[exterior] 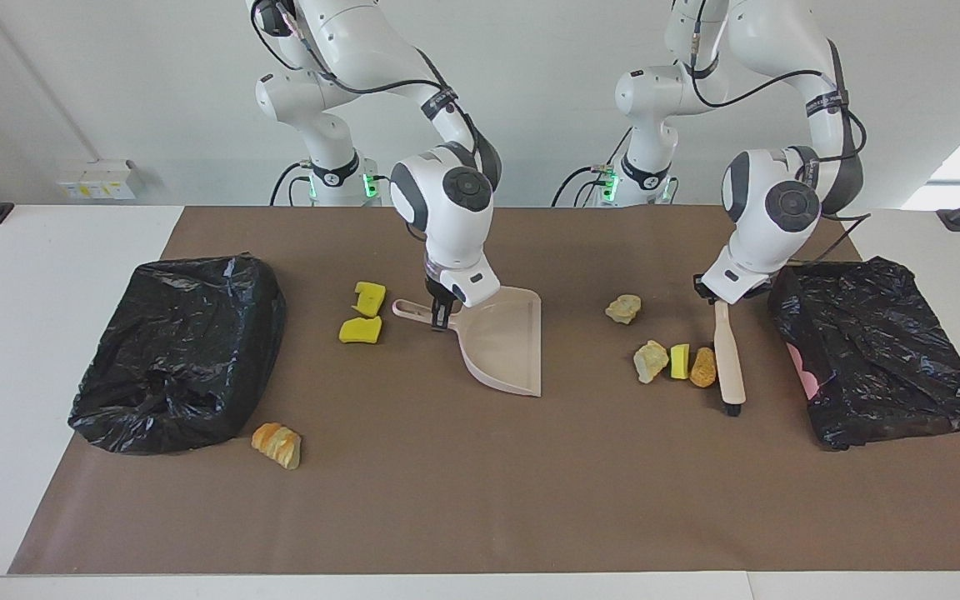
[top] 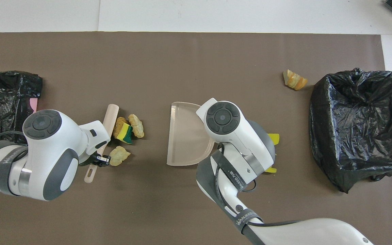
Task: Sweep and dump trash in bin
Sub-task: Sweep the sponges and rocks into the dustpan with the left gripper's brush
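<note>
My left gripper [exterior: 717,298] [top: 99,159] is shut on the handle of a beige brush [exterior: 728,358] [top: 107,126], whose head rests on the mat against a trash cluster [top: 128,127]: a brown chunk [exterior: 703,367], a yellow sponge piece [exterior: 679,361] and a pale lump [exterior: 651,360]. Another pale lump [exterior: 623,308] [top: 119,156] lies nearer the robots. My right gripper [exterior: 440,315] is shut on the handle of the beige dustpan [exterior: 507,342] [top: 184,136], which lies flat mid-table; the wrist hides this gripper in the overhead view.
Two yellow sponge pieces [exterior: 361,330] lie beside the dustpan handle. A bread chunk [exterior: 277,444] [top: 294,80] sits by the black-bagged bin [exterior: 180,350] [top: 357,126] at the right arm's end. A second black-bagged bin [exterior: 880,350] [top: 5,98] stands at the left arm's end.
</note>
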